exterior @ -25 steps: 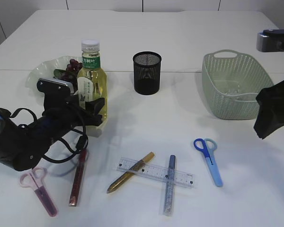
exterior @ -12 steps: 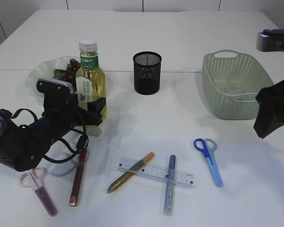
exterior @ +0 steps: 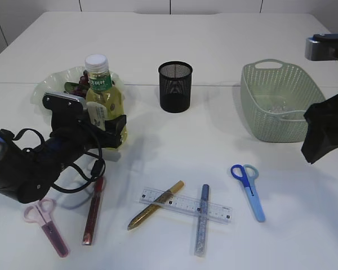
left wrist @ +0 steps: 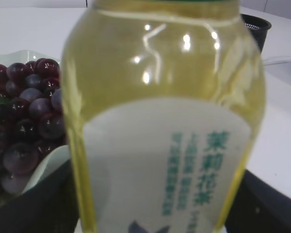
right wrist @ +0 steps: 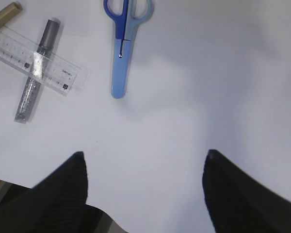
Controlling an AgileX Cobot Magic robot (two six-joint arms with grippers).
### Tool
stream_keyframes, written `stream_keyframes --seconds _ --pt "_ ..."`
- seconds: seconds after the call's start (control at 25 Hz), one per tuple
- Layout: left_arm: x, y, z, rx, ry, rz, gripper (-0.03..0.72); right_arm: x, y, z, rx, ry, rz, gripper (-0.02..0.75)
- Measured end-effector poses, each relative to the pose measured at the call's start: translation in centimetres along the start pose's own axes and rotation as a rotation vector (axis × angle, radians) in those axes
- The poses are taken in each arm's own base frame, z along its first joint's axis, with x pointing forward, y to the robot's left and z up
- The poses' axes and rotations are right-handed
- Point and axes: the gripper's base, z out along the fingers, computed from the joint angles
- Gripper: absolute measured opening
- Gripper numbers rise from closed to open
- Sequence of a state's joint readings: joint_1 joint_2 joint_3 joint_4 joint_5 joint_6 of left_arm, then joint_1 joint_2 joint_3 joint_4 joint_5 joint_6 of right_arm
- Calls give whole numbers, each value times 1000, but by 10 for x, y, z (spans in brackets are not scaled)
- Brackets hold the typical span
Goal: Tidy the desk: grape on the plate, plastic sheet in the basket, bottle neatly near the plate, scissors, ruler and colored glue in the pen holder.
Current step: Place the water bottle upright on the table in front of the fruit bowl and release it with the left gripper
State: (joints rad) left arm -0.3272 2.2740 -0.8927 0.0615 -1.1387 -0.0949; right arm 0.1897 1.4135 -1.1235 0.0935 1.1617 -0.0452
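Bottle (exterior: pixel 103 98) of pale yellow tea, white-capped with a green neck band and a white label printed in teal, leans toward the left edge of the table, its base just beside the plate (exterior: pixel 49 83). The left gripper (exterior: pixel 101 125) is open around it low on the body; in the left wrist view the bottle (left wrist: pixel 165 116) fills the frame between the dark fingers. Dark red grapes (left wrist: pixel 24 121) lie on the pale green plate (left wrist: pixel 43 167) right behind it.

A black mesh pen holder (exterior: pixel 174 86) stands upright near the middle of the table, toward the far edge. The pale green woven basket (exterior: pixel 281 101) sits toward the right edge, something clear lying in its bottom.

Along the near edge lie pink scissors (exterior: pixel 45 219), a red glitter glue tube (exterior: pixel 93 209), a gold glue tube (exterior: pixel 155 205), a silver glitter glue tube (exterior: pixel 201 219) and a clear ruler (exterior: pixel 185 205) crossing the last two. Blue scissors (exterior: pixel 249 190) lie apart, nearer the right edge.

The right gripper (right wrist: pixel 143 182) hangs above the bare white tabletop (right wrist: pixel 194 87) with its fingers spread wide, holding nothing.

White wall panels run behind the table.
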Motion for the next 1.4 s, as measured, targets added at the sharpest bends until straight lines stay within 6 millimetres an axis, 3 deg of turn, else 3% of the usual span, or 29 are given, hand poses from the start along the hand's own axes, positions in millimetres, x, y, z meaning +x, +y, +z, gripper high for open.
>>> stream_keyframes --seconds 0.24,0.36,0.68,1.04,1.4 --pt "-1 0 1 0 -2 0 604 0 0 0 2 -2 -1 575" --pt "-10 -1 -2 2 -23 1 605 0 0 0 2 -2 -1 575" --pt "-54 -6 -10 23 -126 15 604 0 0 0 3 -4 -1 575" --pt "-123 -14 -28 63 -305 45 601 0 0 0 4 -5 -2 575" --pt "-174 -12 -53 -7 -304 6 589 -2 0 0 5 -22 -2 575"
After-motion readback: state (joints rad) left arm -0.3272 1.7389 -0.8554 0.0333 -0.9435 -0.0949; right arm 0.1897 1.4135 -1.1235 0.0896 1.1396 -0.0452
